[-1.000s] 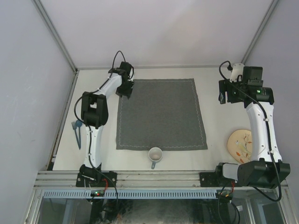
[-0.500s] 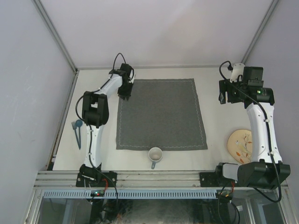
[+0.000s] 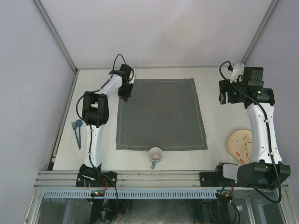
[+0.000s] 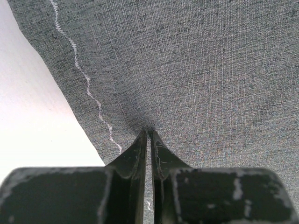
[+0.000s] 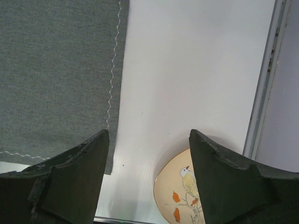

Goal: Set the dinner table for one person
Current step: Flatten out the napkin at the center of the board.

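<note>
The off-white dinner table (image 3: 212, 121) carries a square dark grey stitched cloth (image 3: 161, 114) in its middle. My left gripper (image 3: 125, 89) is at the cloth's far left corner. In the left wrist view my left gripper (image 4: 147, 130) has its jaws nearly together, with the tips pressed into the cloth (image 4: 210, 70) just inside the white stitching. My right gripper (image 3: 224, 97) hangs open and empty above the table to the right of the cloth. The right wrist view shows my right gripper (image 5: 148, 134) over bare table (image 5: 187, 70), with the cloth's right edge (image 5: 56, 70) beside it.
A white mug (image 3: 155, 154) stands at the cloth's near edge. A cream plate with a bird pattern (image 3: 239, 145) lies at the near right and also shows in the right wrist view (image 5: 184, 196). Blue cutlery (image 3: 77, 131) lies by the left rail. Metal rails edge the table.
My left gripper has lowered slightly and closed at the cloth's corner. The cloth and the right arm have not visibly moved.
</note>
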Robot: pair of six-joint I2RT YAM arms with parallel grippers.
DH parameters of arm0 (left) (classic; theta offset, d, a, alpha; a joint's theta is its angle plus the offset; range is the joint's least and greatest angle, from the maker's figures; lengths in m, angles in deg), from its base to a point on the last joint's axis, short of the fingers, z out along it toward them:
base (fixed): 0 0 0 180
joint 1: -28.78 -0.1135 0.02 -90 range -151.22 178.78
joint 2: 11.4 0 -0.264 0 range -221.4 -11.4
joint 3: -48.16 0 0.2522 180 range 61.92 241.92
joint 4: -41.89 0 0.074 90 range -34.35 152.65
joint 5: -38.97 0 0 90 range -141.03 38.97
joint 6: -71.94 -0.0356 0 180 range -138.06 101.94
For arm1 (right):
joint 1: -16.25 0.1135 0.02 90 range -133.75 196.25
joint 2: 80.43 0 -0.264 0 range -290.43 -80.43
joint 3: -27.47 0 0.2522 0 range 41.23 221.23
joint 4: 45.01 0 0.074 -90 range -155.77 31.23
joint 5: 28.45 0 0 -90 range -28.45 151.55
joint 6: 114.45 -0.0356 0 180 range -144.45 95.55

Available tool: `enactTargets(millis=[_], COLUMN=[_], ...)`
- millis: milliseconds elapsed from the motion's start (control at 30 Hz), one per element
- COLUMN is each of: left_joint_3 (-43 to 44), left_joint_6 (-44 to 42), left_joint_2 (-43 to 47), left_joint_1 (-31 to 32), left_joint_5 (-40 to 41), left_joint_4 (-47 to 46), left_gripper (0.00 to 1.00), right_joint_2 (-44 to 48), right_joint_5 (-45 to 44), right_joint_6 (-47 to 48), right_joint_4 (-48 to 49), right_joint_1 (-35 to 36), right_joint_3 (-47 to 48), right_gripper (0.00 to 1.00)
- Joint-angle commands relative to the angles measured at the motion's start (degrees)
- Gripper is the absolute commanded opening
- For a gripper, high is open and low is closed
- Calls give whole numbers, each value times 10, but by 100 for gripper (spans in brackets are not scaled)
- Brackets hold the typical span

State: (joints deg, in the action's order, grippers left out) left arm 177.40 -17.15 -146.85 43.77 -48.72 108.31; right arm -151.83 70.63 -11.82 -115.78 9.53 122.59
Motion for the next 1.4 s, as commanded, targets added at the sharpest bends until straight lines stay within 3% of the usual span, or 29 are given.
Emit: enactTargets(millis=[0, 767, 900, 1100, 1367], left_joint_3=[14, 43, 42, 40, 31], left_joint_6=[0, 19, 19, 18, 12], left_joint_2=[-13, -28, -27, -25, -16], left_joint_1=[-3, -35, -36, -36, -36], left_joint_5=[-15, -38, -38, -41, -49], left_joint_4=[4, 31, 31, 29, 20], left_gripper=[9, 5, 7, 23, 26], right_joint_2=[14, -8, -7, -5, -3], right_joint_5=[-7, -7, -9, -11, -14], right_joint_6=[-6, -17, -17, -19, -20], right_joint_4=[3, 4, 4, 3, 3], right_joint_1=[-2, 11, 13, 15, 16], right_joint_3=[14, 24, 24, 23, 19], right_gripper=[70, 69, 70, 69, 70])
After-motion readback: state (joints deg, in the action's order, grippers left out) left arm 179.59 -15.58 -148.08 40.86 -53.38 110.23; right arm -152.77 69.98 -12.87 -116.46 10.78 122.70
